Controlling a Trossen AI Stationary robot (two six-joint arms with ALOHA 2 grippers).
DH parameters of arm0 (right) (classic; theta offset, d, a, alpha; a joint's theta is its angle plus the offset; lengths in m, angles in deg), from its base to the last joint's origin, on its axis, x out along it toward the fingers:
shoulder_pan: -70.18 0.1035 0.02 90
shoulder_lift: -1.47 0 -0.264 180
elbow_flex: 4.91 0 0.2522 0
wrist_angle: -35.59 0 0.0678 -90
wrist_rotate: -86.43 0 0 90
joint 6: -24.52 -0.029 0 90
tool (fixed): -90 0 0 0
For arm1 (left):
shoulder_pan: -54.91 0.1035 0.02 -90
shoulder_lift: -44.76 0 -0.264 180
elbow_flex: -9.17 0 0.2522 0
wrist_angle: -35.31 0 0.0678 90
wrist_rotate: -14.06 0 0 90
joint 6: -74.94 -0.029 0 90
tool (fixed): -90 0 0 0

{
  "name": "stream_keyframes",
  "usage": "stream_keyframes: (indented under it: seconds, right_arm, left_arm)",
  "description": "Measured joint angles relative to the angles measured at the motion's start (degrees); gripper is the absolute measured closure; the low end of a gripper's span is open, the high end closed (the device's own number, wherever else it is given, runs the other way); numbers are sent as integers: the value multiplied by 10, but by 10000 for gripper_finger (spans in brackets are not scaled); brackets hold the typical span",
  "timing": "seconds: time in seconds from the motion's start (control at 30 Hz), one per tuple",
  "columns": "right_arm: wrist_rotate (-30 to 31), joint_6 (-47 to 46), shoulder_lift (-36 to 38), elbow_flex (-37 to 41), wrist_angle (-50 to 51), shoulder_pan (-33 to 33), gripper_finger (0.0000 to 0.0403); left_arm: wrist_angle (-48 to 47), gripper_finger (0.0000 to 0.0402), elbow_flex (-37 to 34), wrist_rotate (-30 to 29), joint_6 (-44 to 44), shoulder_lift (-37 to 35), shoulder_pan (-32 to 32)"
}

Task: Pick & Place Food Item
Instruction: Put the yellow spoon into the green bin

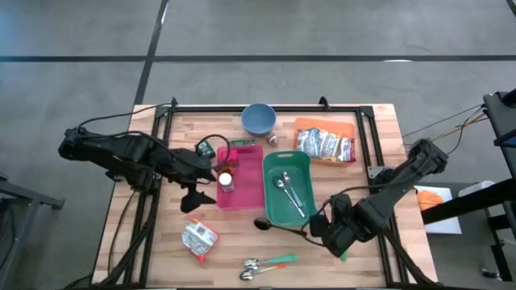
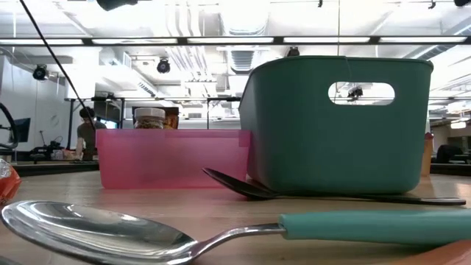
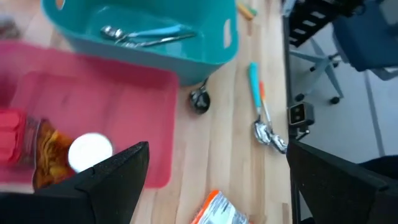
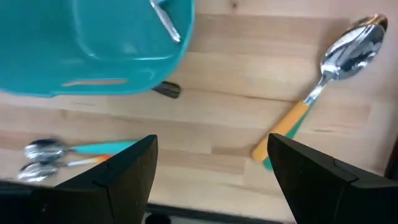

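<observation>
Currently my left end effector hangs wide open and empty beside the pink bin, where the white-lidded jar of food lies. My right end effector, likewise spread and holding nothing, hovers over the tabletop near the teal bin. No label on the jar is legible.

Bright overhead ceiling lights, soft shadows; left wrist view blurred.

No legible text or labels
</observation>
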Motion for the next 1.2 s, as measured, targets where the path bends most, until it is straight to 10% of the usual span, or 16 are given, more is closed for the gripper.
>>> stream_keyframes:
  seconds: [0.73,1.2]
  right_arm:
    - [-136,-18,-62,52,17,41,106]
    - [-136,-32,-62,197,-180,40,106]
  left_arm:
    - [23,21,0,9,-15,-33,0]
    - [25,21,0,13,29,-33,0]
